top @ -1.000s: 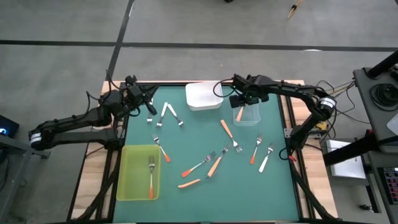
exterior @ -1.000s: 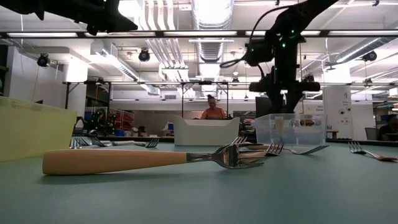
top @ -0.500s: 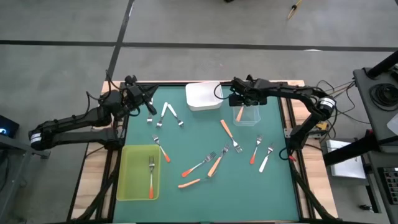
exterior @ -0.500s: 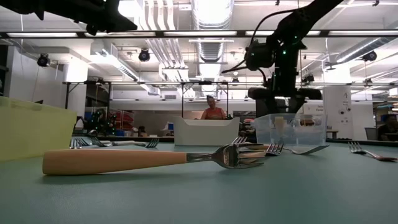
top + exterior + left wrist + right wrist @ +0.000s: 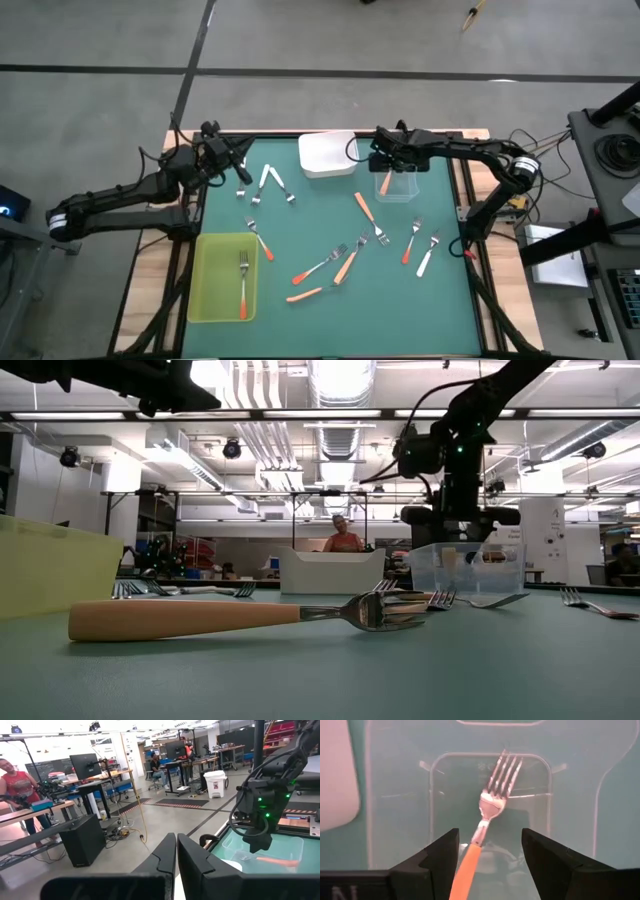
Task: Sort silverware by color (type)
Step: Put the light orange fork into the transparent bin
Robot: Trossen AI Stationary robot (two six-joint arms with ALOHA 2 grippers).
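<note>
With its fingers now spread and empty, the right gripper [image 5: 490, 852] has lowered slightly over the last second above the clear plastic tray [image 5: 399, 184], leaving the orange-handled metal fork [image 5: 490, 815] directly below it, sorted; the left gripper [image 5: 176, 851], closed, waits well apart.

Orange-handled fork [image 5: 487, 815] lies in clear tray; others [image 5: 340, 262] seemingly scattered.

The right arm reaches in from the right edge, elbow bent, its forearm running leftward along the far side of the counter; the right gripper [image 5: 387, 160] points straight down with jaws spread wide. The left arm stretches from the left edge toward the far-left corner, its left gripper [image 5: 236, 170] with jaws closed together.
</note>
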